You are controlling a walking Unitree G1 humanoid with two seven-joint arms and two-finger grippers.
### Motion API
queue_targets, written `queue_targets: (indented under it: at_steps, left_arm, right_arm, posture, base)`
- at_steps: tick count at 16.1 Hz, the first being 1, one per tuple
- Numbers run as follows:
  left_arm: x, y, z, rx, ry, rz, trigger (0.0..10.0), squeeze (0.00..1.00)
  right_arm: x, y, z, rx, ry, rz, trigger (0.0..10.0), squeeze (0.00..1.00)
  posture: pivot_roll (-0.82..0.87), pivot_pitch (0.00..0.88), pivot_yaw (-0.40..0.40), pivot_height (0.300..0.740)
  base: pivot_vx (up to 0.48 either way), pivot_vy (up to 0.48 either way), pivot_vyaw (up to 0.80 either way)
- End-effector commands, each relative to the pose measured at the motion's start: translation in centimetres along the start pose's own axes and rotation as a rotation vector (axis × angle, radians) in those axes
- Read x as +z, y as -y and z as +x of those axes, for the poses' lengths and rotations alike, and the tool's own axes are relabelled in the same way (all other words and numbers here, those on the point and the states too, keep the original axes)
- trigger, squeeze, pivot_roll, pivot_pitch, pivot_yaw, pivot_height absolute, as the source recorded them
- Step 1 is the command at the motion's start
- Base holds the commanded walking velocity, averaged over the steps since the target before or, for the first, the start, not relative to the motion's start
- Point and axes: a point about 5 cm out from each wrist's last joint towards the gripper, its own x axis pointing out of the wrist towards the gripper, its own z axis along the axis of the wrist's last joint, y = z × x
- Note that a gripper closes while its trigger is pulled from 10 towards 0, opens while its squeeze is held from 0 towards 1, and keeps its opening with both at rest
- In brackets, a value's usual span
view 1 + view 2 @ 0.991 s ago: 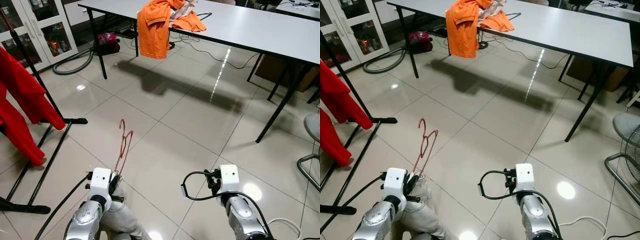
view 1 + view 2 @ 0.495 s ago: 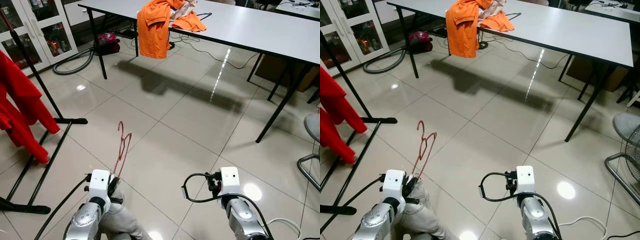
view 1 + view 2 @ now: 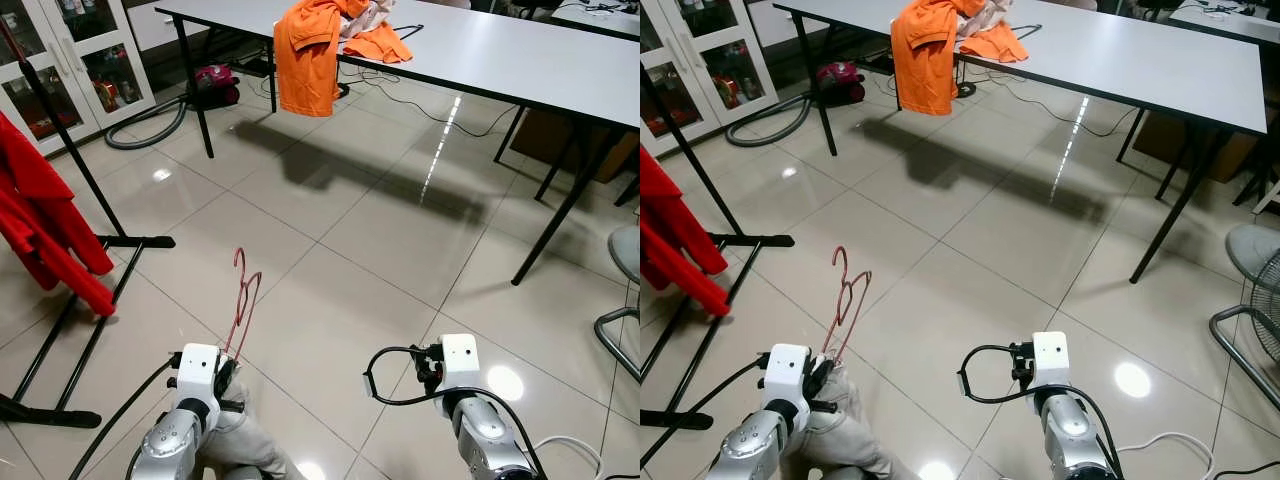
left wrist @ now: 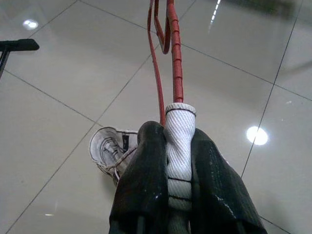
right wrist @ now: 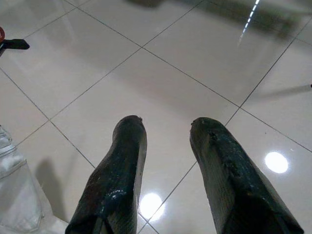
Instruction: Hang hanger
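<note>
A thin red hanger (image 3: pixel 241 301) sticks up from my left gripper (image 4: pixel 179 146), low at the left over the tiled floor. The black fingers (image 4: pixel 146 180) are shut on its white-wrapped end (image 4: pixel 180 131). The black clothes rack (image 3: pixel 90 190) stands to the left, with red garments (image 3: pixel 50 230) hanging on it. My right gripper (image 5: pixel 165 131) is open over bare tiles, low at the right, holding nothing.
A long white table (image 3: pixel 480 50) crosses the back with orange clothes (image 3: pixel 310 50) draped over its edge. A person's shoe (image 4: pixel 109 148) and light trouser leg (image 3: pixel 245 450) are beside my left arm. A fan base (image 3: pixel 1250 300) stands at the right. A hose (image 3: pixel 150 125) lies at the back left.
The lower red sleeve on the rack has swung further right. The left gripper with the hanger has dropped slightly. The right arm is still.
</note>
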Motion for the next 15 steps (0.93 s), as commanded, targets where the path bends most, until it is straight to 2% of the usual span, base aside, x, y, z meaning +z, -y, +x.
queue_targets:
  at_steps: [1, 15]
  left_arm:
    - [0.4, -0.2, 0.1, -0.001, 0.020, 0.006, 10.0, 0.00]
    - [-1.2, -0.8, -0.1, 0.016, -0.075, -0.007, 10.0, 0.00]
  right_arm:
    - [0.1, 0.3, 0.1, -0.014, -0.001, 0.016, 10.0, 0.00]
    - [0.0, 0.0, 0.0, -0.009, -0.001, 0.011, 10.0, 0.00]
  posture:
    - [0.00, 0.035, 0.019, 0.740]
    - [0.01, 0.045, 0.026, 0.740]
  base:
    - [0.000, 0.000, 0.00]
    - [0.000, 0.000, 0.00]
